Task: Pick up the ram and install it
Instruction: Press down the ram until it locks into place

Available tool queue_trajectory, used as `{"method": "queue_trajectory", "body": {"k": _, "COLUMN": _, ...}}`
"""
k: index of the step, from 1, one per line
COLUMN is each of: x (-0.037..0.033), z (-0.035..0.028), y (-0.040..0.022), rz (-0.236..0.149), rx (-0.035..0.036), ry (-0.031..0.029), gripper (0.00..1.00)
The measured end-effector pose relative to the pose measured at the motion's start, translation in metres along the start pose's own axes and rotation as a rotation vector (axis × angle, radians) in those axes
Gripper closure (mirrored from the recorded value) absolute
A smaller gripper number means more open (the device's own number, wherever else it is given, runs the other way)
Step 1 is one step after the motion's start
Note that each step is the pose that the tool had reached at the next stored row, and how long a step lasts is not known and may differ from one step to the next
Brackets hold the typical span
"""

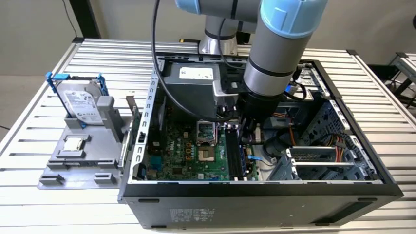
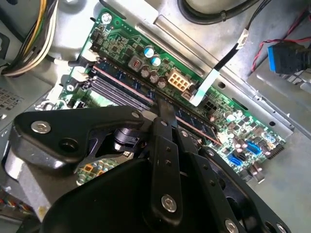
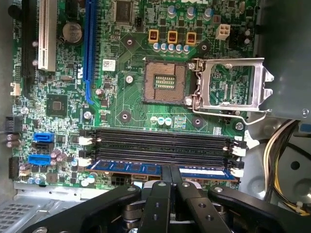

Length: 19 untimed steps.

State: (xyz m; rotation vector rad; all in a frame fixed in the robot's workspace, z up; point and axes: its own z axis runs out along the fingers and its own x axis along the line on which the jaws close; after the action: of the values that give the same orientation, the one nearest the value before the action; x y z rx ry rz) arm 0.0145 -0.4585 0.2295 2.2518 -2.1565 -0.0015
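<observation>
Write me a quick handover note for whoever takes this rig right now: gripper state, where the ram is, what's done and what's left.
Gripper: inside the open computer case, fingers closed on the top edge of the ram.
Ram: standing on edge in the memory slot nearest the gripper, parallel to the empty black slots beside it. Pick-up is done and the stick is at the slot.
Not confirmed: whether it is fully seated; the white end latches don't settle it from these views.
Left: press home if needed, check latches, release.
Untouched: hard drive and processor chip on the grey tray outside the case. The processor socket is open and empty.
</observation>
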Motion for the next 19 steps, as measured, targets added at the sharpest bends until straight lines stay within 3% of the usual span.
{"method": "queue_trajectory", "body": {"k": 3, "x": -0.0001, "z": 0.0018, "y": -0.0001, "rz": 0.0, "rx": -0.0001, "ry": 0.0004, "gripper": 1.0}}
{"method": "queue_trajectory", "body": {"k": 10, "x": 0.0005, "z": 0.0134, "y": -0.0002, "rz": 0.002, "rx": -0.0008, "ry": 0.0035, "gripper": 1.0}}
{"method": "queue_trajectory", "body": {"k": 11, "x": 0.0002, "z": 0.0125, "y": -0.0003, "rz": 0.002, "rx": -0.0012, "ry": 0.0047, "gripper": 1.0}}
{"method": "queue_trajectory", "body": {"k": 12, "x": 0.0, "z": 0.0094, "y": -0.0003, "rz": 0.002, "rx": -0.0009, "ry": 0.0039, "gripper": 1.0}}
{"method": "queue_trajectory", "body": {"k": 13, "x": -0.0001, "z": 0.0068, "y": -0.0003, "rz": 0.002, "rx": 0.0006, "ry": -0.001, "gripper": 1.0}}
{"method": "queue_trajectory", "body": {"k": 15, "x": 0.0006, "z": -0.003, "y": 0.0, "rz": 0.002, "rx": -0.0003, "ry": 0.0016, "gripper": 1.0}}
{"method": "queue_trajectory", "body": {"k": 19, "x": 0.0008, "z": -0.0193, "y": 0.0003, "rz": 0.002, "rx": -0.0006, "ry": 0.0012, "gripper": 1.0}}
